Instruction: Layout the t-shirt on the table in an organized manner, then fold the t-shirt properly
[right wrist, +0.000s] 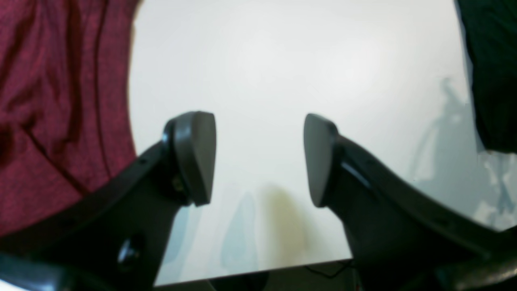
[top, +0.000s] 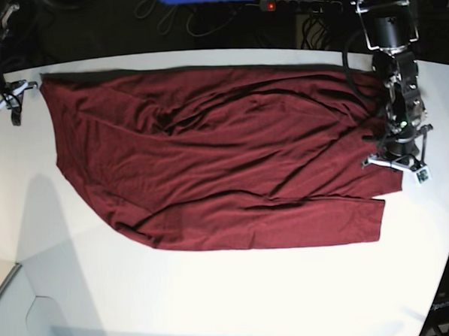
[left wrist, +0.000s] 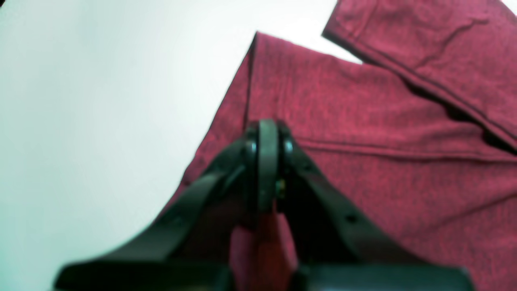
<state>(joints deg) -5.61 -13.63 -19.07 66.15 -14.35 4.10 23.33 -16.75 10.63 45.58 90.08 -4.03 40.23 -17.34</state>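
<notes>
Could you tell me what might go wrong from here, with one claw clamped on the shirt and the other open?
1. The left claw is shut on the t-shirt near one edge; pulling with only that grip could drag the whole shirt sideways rather than flatten it.
2. The right claw hangs open over bare table beside the cloth, so that end is unanchored.
3. Deep wrinkles cross the middle; folding now would probably trap them.
</notes>
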